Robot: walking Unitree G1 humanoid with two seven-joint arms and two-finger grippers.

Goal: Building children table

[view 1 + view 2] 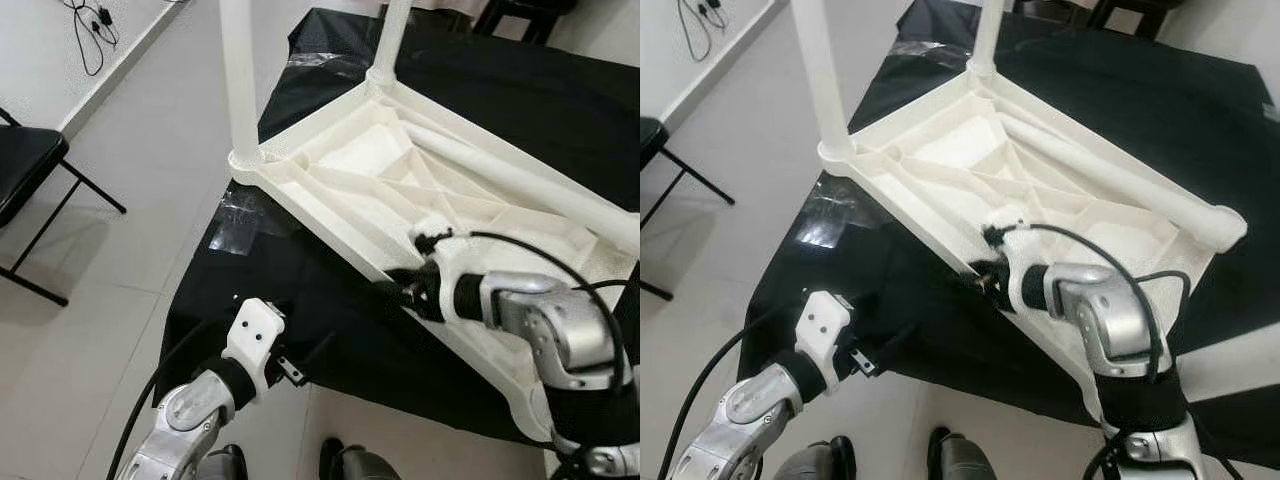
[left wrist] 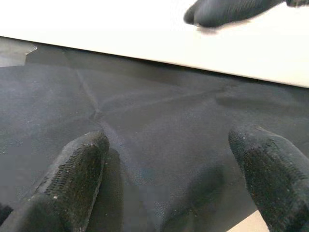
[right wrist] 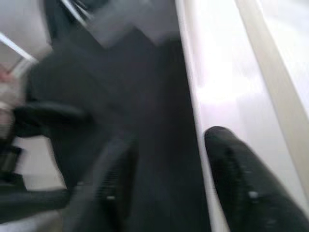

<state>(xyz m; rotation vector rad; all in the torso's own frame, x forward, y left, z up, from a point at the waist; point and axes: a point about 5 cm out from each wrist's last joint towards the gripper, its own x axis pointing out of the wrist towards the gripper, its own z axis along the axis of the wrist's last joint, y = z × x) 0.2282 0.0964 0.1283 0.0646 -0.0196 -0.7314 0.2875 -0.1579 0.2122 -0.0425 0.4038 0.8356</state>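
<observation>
The table (image 1: 400, 170) lies upside down on a black cloth (image 1: 330, 320) spread over a raised surface, its ribbed underside facing up. Two legs (image 1: 240, 80) stand upright in the corner sockets farthest from me, and a third leg (image 1: 520, 180) lies slanted across the underside, running toward the table's right-hand corner.

My right gripper (image 1: 405, 290) is at the table's near edge, about midway along it. In the right wrist view my fingers (image 3: 241, 179) are spread, one lying against the white rim and the other over the dark cloth just beside it; they pinch nothing that I can make out, and that view is blurred.

My left gripper (image 2: 174, 164) hovers low over the cloth near its front edge, well apart from the table. Its fingers (image 2: 72, 174) are spread wide with only cloth between them, and the white side of the table runs across beyond them, with one dark fingertip of my other gripper against it.

A sheet of clear plastic (image 1: 240, 225) lies on the cloth by the table's left corner. A black chair (image 1: 30, 180) stands on the floor off to my left, and a cable (image 1: 90, 30) trails along the wall.
</observation>
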